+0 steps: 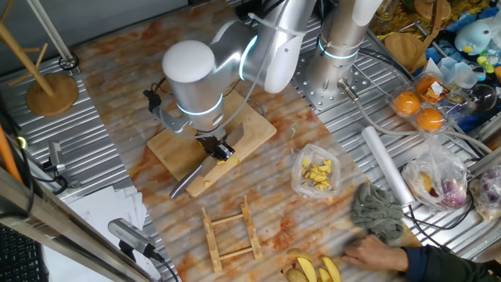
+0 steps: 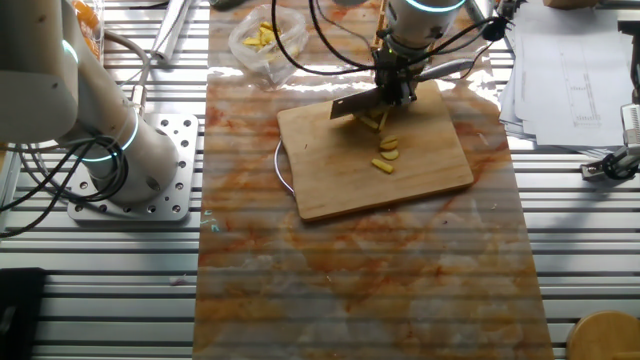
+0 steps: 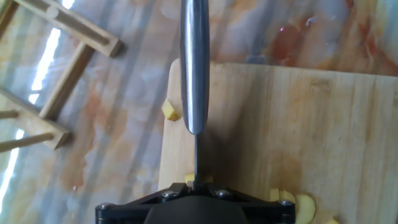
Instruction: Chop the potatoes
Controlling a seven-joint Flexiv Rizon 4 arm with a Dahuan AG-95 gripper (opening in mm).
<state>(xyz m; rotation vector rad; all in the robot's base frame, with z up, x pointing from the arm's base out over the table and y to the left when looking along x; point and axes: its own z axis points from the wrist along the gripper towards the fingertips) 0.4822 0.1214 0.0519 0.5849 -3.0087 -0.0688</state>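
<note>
- While the arm reaches down over the wooden cutting board [image 2: 380, 165], the gripper [image 2: 397, 88] has its fingers clenched on the blade of a knife [image 2: 355, 104], near the handle.
- In the other fixed view the blade stands on edge and points away from the gripper, over the part of the board nearest the arm's base.
- In the hand view the knife [image 3: 194, 62] is seen from above as a narrow steel handle and spine running up the frame; the fingers themselves are hidden under the black gripper body at the bottom edge.
- Potato pieces [image 2: 385, 150], short yellow sticks and chunks, lie on the board just beside and below the blade.
- One small chunk [image 3: 170, 111] sits at the board's edge, next to the handle.
- Further slices [image 3: 300, 204] lie on the board near the gripper body.
- The board rests on the marbled orange tabletop [image 2: 370, 280].
- A clear plastic bag of yellow chunks [image 1: 316, 172] lies on the tabletop, apart from the board.
- A small wooden rack [image 1: 231, 231] lies flat on the tabletop, near the board.
</note>
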